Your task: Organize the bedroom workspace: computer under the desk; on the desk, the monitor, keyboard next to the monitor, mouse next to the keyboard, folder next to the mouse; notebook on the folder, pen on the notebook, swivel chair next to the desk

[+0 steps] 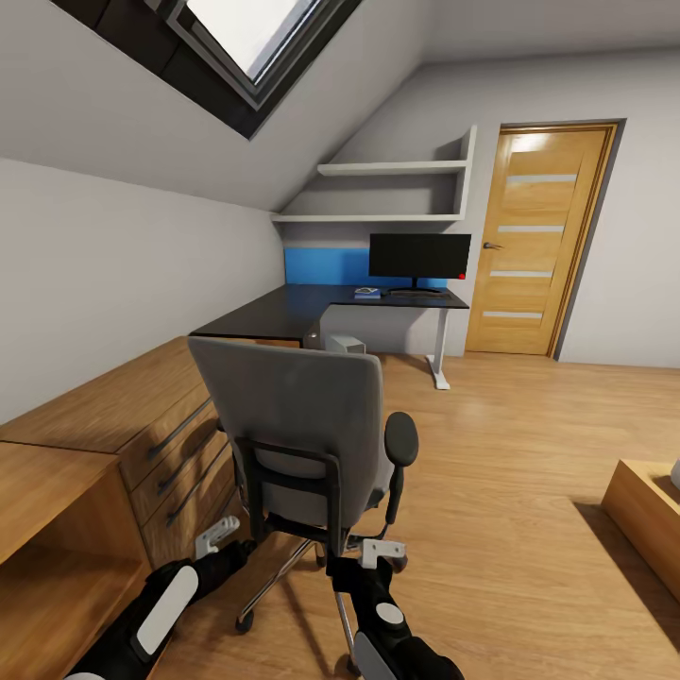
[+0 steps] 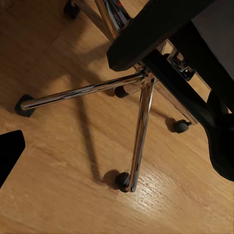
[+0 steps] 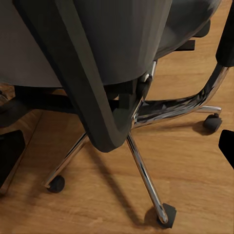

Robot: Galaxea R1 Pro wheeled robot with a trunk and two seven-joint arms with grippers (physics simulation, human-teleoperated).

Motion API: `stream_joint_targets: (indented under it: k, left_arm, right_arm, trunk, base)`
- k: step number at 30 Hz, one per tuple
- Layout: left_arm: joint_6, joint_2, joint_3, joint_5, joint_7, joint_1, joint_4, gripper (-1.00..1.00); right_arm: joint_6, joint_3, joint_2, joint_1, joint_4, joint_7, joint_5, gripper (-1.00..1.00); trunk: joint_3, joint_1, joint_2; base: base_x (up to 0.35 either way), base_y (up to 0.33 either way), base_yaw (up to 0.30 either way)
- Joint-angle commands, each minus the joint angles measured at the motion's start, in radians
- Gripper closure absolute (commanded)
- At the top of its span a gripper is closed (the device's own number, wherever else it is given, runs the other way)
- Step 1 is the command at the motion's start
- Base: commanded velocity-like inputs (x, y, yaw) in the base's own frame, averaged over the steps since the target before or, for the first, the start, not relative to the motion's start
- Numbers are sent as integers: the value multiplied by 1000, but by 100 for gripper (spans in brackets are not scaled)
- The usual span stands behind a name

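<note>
Chair (image 1: pixel 302 425) stands in the foreground on the wood floor (image 1: pixel 529 453), its grey back facing the camera and its seat pointing toward the desk (image 1: pixel 312 307) in the far corner. The monitor (image 1: pixel 419 257) sits upright on the desk, screen facing the room, with the blue folder (image 1: pixel 367 293) just beside it. Left gripper (image 1: pixel 218 535) and right gripper (image 1: pixel 382 552) hover behind the chair; whether their fingers are spread, I cannot tell.

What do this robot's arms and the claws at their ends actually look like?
Seen from the head camera, both arms are chunky and black, with smooth white-grey panels set into them. The left arm carries a long pale oval panel; the right arm has a pale panel and a separate round pale disc. The left gripper and right gripper are black, with small, blocky, white-grey pieces at the wrists. No loose cables show.
</note>
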Motion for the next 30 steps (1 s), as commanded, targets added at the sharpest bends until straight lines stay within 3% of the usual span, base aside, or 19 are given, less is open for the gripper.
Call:
stream_joint_targets:
  k: [1, 4, 12, 19, 30]
  left_arm:
    - [1, 1, -5, 11, 10, 0, -2, -100]
    - [1, 1, -5, 11, 10, 0, -2, -100]
    - [47, 32, 41, 53, 55, -3, 32, -100]
    - [81, 36, 84, 90, 63, -4, 35, -100]
    - [83, 35, 84, 93, 64, -4, 36, -100]
  right_arm:
    - [0, 4, -1, -1, -1, -7, -7, -100]
    - [0, 4, -1, -1, -1, -7, -7, -100]
    - [45, -5, -2, 3, -5, -11, -52, -100]
    - [94, -5, -3, 4, -5, -13, -83, -100]
    - [92, -5, -2, 4, -8, -14, -85, -100]
  trunk:
    - [-1, 0, -1]
    - [-1, 0, -1]
    - [-1, 0, -1]
    - [-1, 0, -1]
    - [-1, 0, -1]
  base:
    - [0, 0, 0]
    - [0, 0, 0]
    - [0, 1, 0]
    - [0, 140, 0]
    - [0, 246, 0]
